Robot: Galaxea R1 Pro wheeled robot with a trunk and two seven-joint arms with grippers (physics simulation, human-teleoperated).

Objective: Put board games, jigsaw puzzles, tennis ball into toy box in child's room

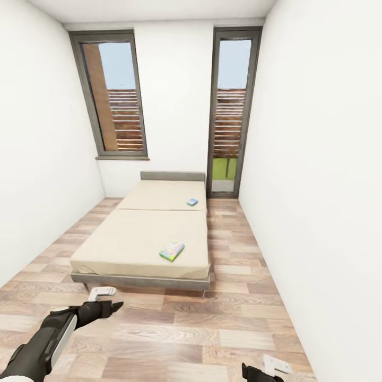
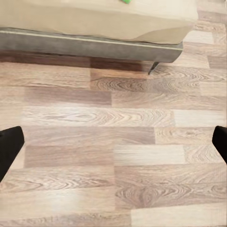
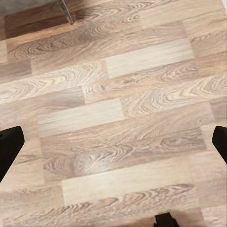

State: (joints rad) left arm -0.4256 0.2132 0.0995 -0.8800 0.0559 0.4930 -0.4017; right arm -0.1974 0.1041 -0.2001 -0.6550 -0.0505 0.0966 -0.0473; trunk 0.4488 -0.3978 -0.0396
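Both board games lie on the bed [image 1: 106, 249], ahead of the pincers. The green-edged box [image 1: 172, 250] near the foot edge lies well ahead of the left pincer [image 1: 109, 298] and nearer it than the right pincer [image 1: 265, 371], long axis slanting away rightward; the blue box [image 1: 192, 202] lies farther. Both pincers spread apart, empty, over floor

No print on either board game [image 1: 172, 250] on the bed is legible

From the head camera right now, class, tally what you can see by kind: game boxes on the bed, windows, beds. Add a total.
Game boxes on the bed: 2, one blue, one green-edged
Windows: 2, left, right
Beds: 1
Total: 5
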